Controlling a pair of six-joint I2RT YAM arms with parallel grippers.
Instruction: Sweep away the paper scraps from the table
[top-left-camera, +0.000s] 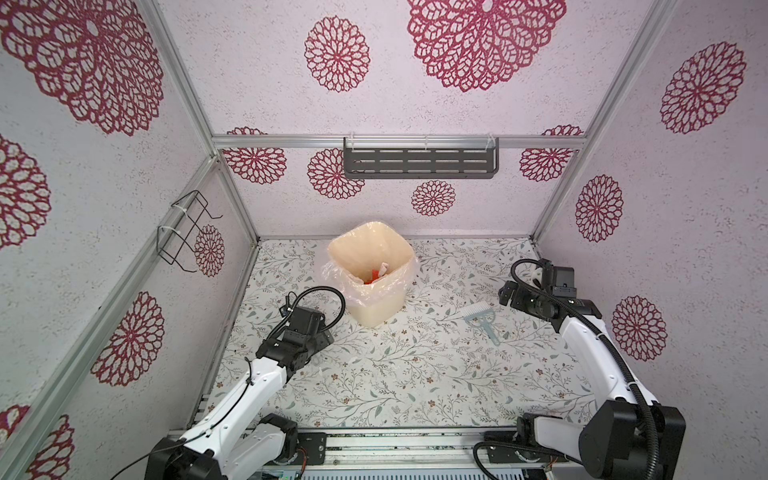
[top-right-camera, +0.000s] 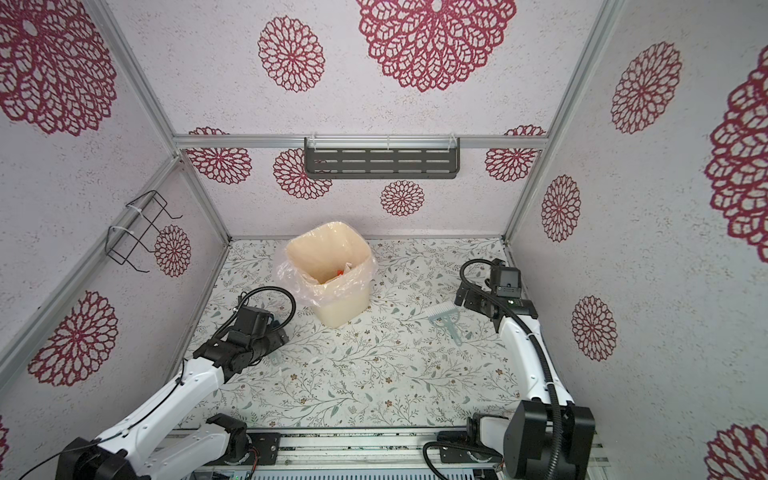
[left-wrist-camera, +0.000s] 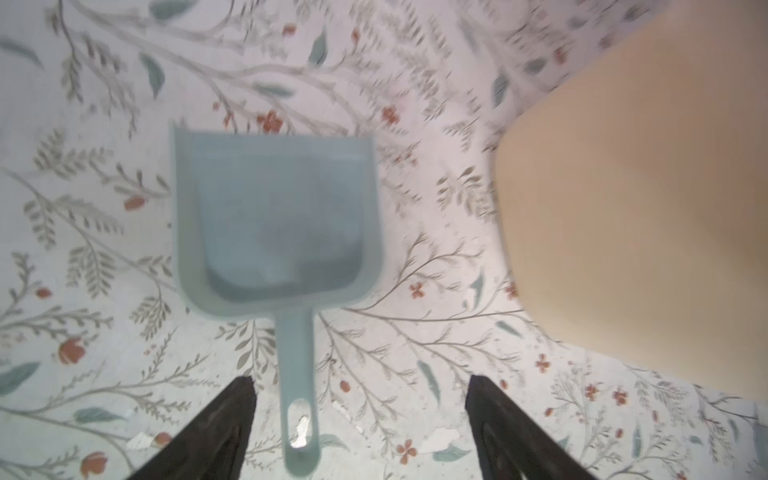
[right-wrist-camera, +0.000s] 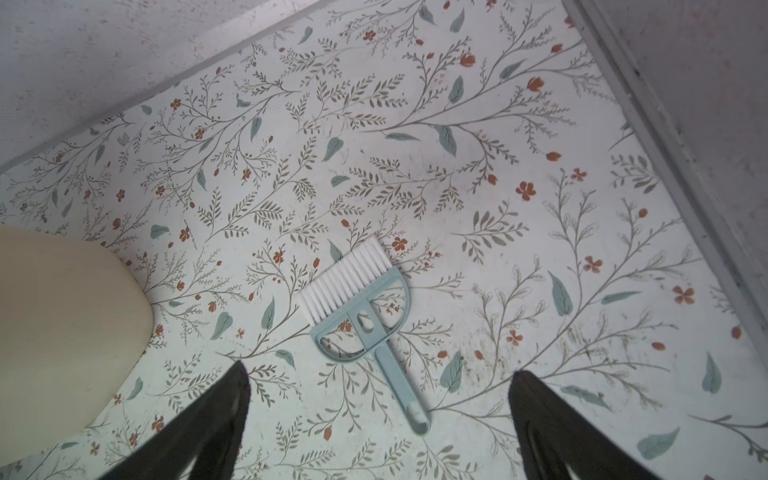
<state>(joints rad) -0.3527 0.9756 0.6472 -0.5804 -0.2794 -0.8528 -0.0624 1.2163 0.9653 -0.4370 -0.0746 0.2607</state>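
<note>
Left wrist camera: my left gripper (left-wrist-camera: 359, 381) was spread wide, both dark fingers (left-wrist-camera: 232, 419) clear of the pale blue dustpan (left-wrist-camera: 270, 216), gripping nothing. The pan lay flat on the table (top-left-camera: 415, 374) with its thin handle running back between the fingers and touching neither; that view was somewhat blurred. A few small white flecks (left-wrist-camera: 440, 438) lay on the print near the handle's end, and I could not tell whether they were paper. Over to the right wrist camera: my right gripper (right-wrist-camera: 380, 370) was also wide apart and empty, with the little brush (right-wrist-camera: 357, 307) lying flat on the table, white bristles pointing away from the gripper and its handle end reaching in between the fingertips without contact. In both top views the brush sat right of centre, just beside the right arm's wrist, and well apart from the left arm at centre-left. The cream bin (top-left-camera: 376, 311), lined with a clear plastic bag (top-left-camera: 332, 270), stood upright just above centre, nearer the left arm. The paper scraps (top-left-camera: 376, 274) I could make out were down in the bottom of that bin, red-orange and white bits together. Elsewhere on the table I picked out no coloured scraps in either top view.
</note>
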